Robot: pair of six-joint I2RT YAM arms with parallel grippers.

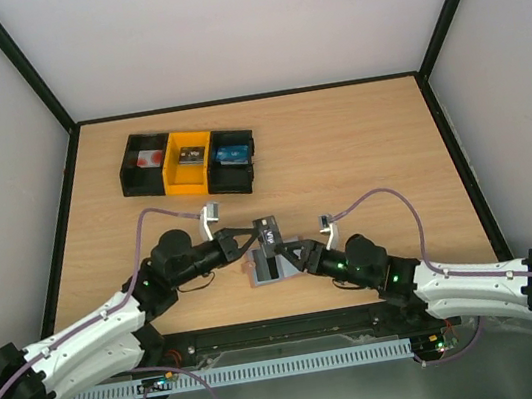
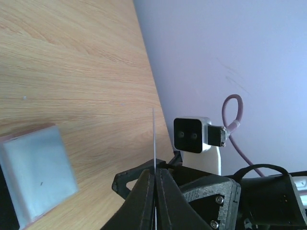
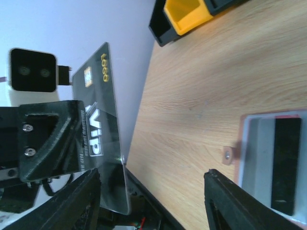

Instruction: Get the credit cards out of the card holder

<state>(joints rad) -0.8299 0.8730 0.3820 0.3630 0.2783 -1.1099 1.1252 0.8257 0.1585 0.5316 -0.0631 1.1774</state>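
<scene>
Card holder (image 1: pixel 264 275) lay open, inside up, flat on the bench (image 1: pixel 362 164) at near centre. Right claw (image 1: pixel 298 253) was spread open and empty at the holder's right edge. Just beyond, left claw (image 1: pixel 251 239) was clamped on a dark VIP credit card (image 1: pixel 268 227). The card was held flat, long axis apparently crosswise to the fingers.

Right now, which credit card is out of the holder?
The dark VIP card, pinched by the left gripper; the other card rests in the card holder.
</scene>
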